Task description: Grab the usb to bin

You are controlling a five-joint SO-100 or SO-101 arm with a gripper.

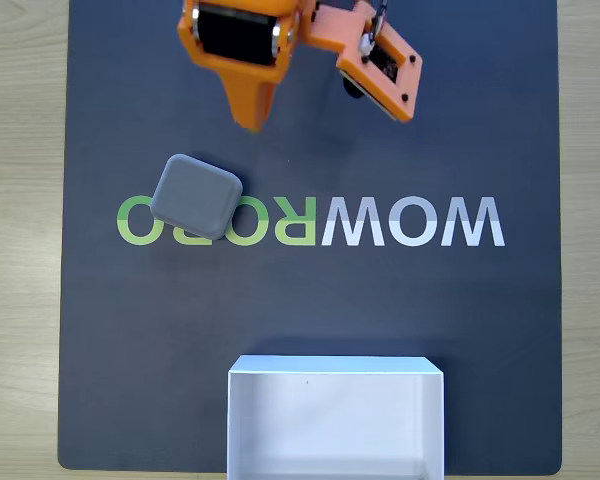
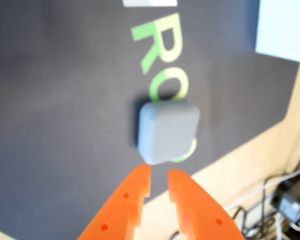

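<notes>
Two orange fingers (image 2: 140, 197) are showing at the bottom of the wrist view, tips nearly together with only a thin slit between them, gripping nothing. The gripper (image 2: 159, 175) is sitting just short of the usb (image 2: 167, 131), tips pointing at its near edge but apart from it; the blur is making it hard to say whether any gap remains in height. Fingers this close together are looking too narrow to straddle the block, so my judgement is that they need to spread before any grasp.

In the fixed view the gripper (image 1: 250, 118) is hanging near the top edge of the mat (image 1: 460, 320), its orange tip aimed down-frame, with the usb (image 1: 196, 197) lying flat below and to the left, not touched. The usb is resting on the dark mat, skewed a little, covering part of the green lettering (image 1: 280, 220).

The bin (image 1: 242, 420) is sitting at the bottom edge of the fixed view, open top, plain white inside, nothing in it. It is well apart from the usb, on the far side of the lettering from the arm. A corner of the bin (image 2: 285, 30) is showing in the upper right of the wrist view.

Progress, as I am reading it: early approach. Nothing grasped, nothing lifted, nothing delivered. Remaining: spread fingers, close on usb, lift, carry across the mat, release over bin.
</notes>
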